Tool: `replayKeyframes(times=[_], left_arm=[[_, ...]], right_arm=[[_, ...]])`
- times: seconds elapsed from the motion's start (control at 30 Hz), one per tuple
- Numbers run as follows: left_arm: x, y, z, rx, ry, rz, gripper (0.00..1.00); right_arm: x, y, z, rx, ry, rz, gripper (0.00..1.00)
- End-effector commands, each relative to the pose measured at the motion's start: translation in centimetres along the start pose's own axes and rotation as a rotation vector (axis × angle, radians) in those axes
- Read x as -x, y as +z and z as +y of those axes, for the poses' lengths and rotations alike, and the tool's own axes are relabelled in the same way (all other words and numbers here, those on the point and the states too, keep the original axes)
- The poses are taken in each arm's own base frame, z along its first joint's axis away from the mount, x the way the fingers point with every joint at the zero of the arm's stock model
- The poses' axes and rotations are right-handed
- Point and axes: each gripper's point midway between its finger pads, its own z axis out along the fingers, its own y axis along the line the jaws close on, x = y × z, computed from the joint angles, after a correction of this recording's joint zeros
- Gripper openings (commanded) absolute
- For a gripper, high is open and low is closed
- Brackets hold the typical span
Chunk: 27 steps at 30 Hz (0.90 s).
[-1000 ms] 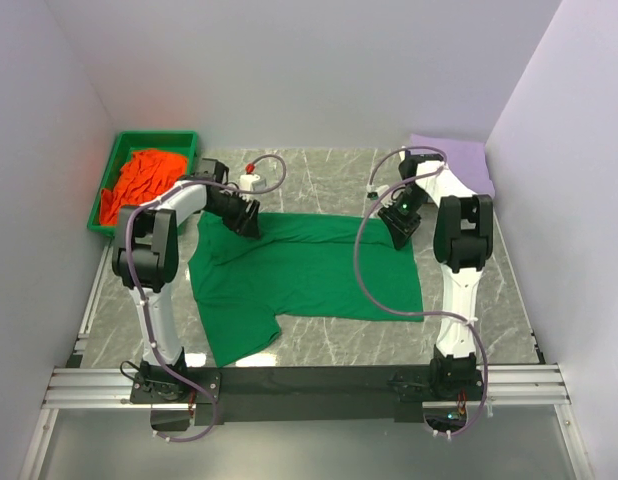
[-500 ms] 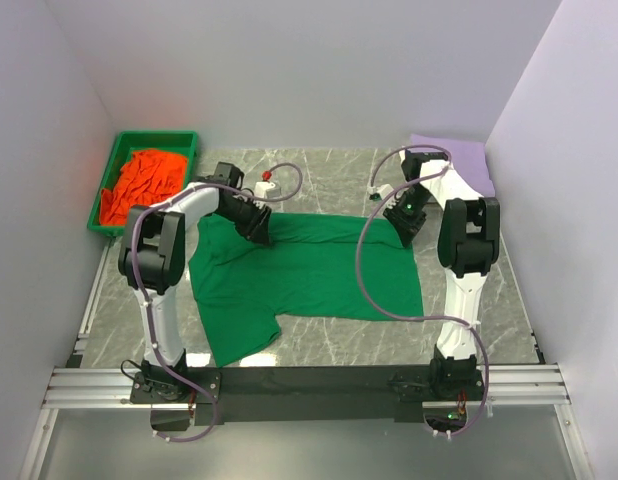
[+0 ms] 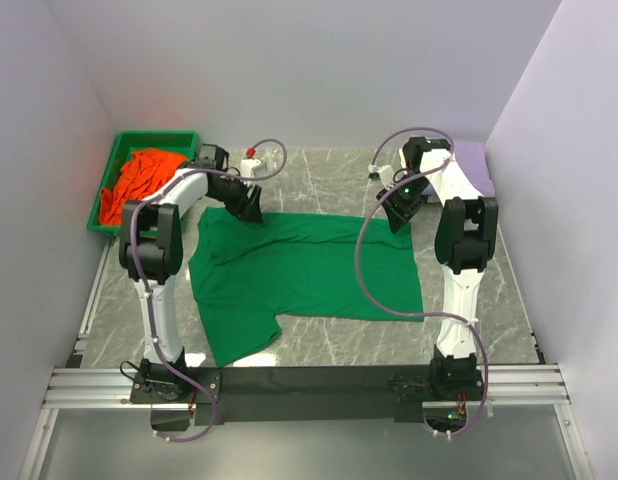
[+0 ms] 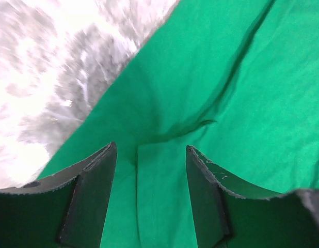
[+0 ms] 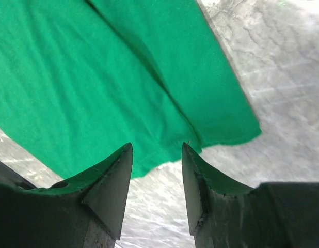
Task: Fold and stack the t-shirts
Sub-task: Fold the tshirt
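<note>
A bright green t-shirt (image 3: 304, 272) lies spread on the marble table, one sleeve hanging toward the front left. My left gripper (image 3: 247, 210) is open over the shirt's far left corner; in the left wrist view (image 4: 152, 155) green cloth with a fold lies between the fingers. My right gripper (image 3: 397, 218) is open over the shirt's far right corner; in the right wrist view (image 5: 157, 152) the fingers straddle the shirt's hem edge and bare marble. An orange t-shirt (image 3: 139, 180) lies crumpled in the tray. A lavender t-shirt (image 3: 469, 165) lies folded at the far right.
A green plastic tray (image 3: 102, 195) stands at the far left by the wall. A small white camera with a red top (image 3: 251, 165) sits on the left gripper. Walls close the table on three sides. A black rail (image 3: 309, 382) runs along the near edge.
Both grippers have drawn back toward the far edge of the shirt. The shirt has not visibly moved.
</note>
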Motion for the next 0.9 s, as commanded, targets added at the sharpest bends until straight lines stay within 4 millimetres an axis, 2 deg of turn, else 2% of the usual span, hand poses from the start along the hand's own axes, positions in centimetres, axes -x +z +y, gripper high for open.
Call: replayKeyframes(times=[0.0, 0.13, 0.23, 0.33, 0.43, 0.5, 0.63, 0.73, 0.83, 0.87], left_arm=[[-0.5, 1.6, 0.2, -0.033, -0.027, 0.018, 0.62], [-1.0, 2.3, 0.0, -0.067, -0.055, 0.027, 0.63], [-1.6, 2.4, -0.9, -0.107, -0.059, 0.043, 0.61], [-1.2, 1.7, -2.1, -0.128, -0.038, 0.025, 0.59], [-1.7, 1.4, -3.1, -0.146, -0.029, 0.036, 0.55], [-2.0, 1.2, -3.5, -0.146, -0.027, 0.043, 0.51], [-2.2, 0.5, -4.2, -0.152, -0.013, 0.046, 0.27], [-1.8, -0.3, -5.3, -0.160, -0.001, 0.024, 0.16], [-2.2, -0.9, -7.3, -0.193, 0.022, 0.026, 0.09], [-3.3, -0.8, -8.1, -0.210, 0.011, 0.052, 0.09]], right_arm=[[-0.2, 0.9, 0.4, 0.044, 0.057, 0.018, 0.51], [-1.0, 1.4, 0.2, 0.040, 0.059, 0.044, 0.51], [-1.3, 1.5, 0.2, 0.034, 0.060, 0.053, 0.51], [-1.6, 1.6, 0.2, 0.030, 0.059, 0.061, 0.51], [-1.7, 1.6, 0.2, 0.027, 0.057, 0.064, 0.50], [-1.8, 1.7, 0.2, 0.027, 0.059, 0.066, 0.50], [-1.8, 1.5, 0.3, 0.027, 0.059, 0.066, 0.50], [-2.2, 1.5, 0.4, 0.027, 0.060, 0.073, 0.48], [-2.5, 1.3, 0.4, 0.022, 0.055, 0.076, 0.46], [-2.6, 1.2, 0.4, 0.017, 0.053, 0.080, 0.45]])
